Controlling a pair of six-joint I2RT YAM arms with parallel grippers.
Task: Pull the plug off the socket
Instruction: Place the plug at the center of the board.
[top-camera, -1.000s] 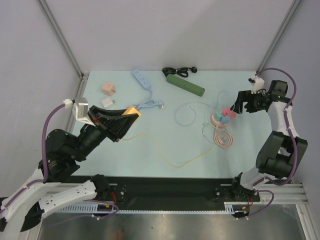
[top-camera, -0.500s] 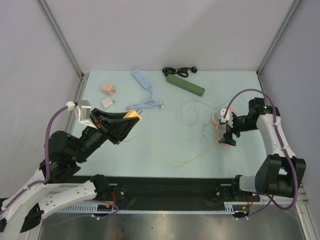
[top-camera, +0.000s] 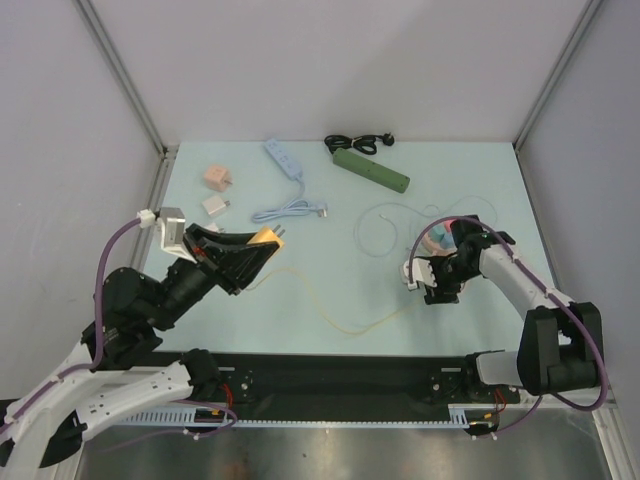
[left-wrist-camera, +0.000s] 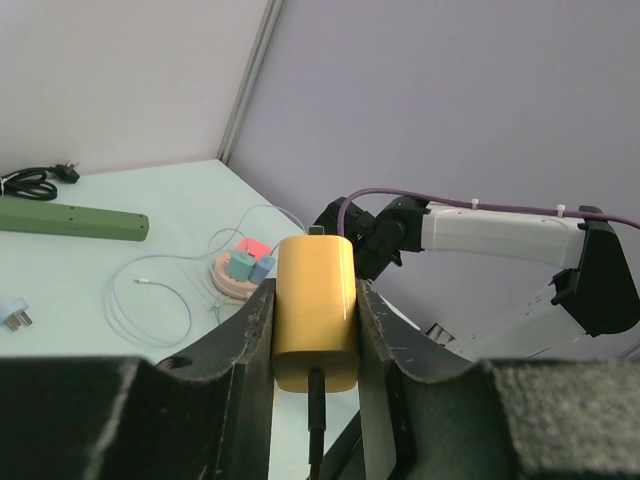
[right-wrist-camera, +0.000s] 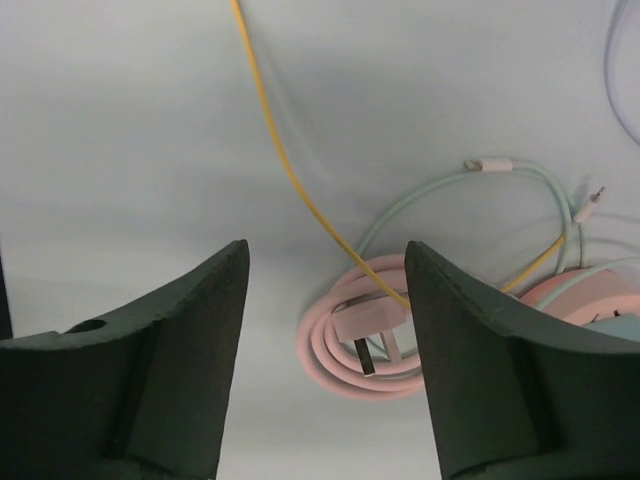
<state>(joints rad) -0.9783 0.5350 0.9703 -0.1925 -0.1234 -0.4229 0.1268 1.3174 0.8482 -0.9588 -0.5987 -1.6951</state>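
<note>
My left gripper (top-camera: 262, 238) is shut on a yellow charger plug (left-wrist-camera: 316, 310) and holds it above the left of the table. Its yellow cable (top-camera: 330, 318) trails right toward a round pink socket (top-camera: 437, 237) carrying teal, blue and red plugs. The socket also shows in the left wrist view (left-wrist-camera: 238, 272). My right gripper (right-wrist-camera: 325, 300) is open, low over a coiled pink cord (right-wrist-camera: 320, 355) with its loose pink plug (right-wrist-camera: 370, 325). The yellow cable (right-wrist-camera: 280, 150) crosses that coil. In the top view the right gripper (top-camera: 438, 285) hides the coil.
A green power strip (top-camera: 371, 170) and a black cord (top-camera: 358, 143) lie at the back. A blue power strip (top-camera: 283, 157), a pink adapter (top-camera: 216, 177) and a white adapter (top-camera: 214, 205) lie back left. A thin white cable (top-camera: 378, 225) loops left of the socket.
My right arm swung from the back right down and leftward, ending low over the pink coil beside the socket. My left gripper kept the yellow plug and shifted only slightly.
</note>
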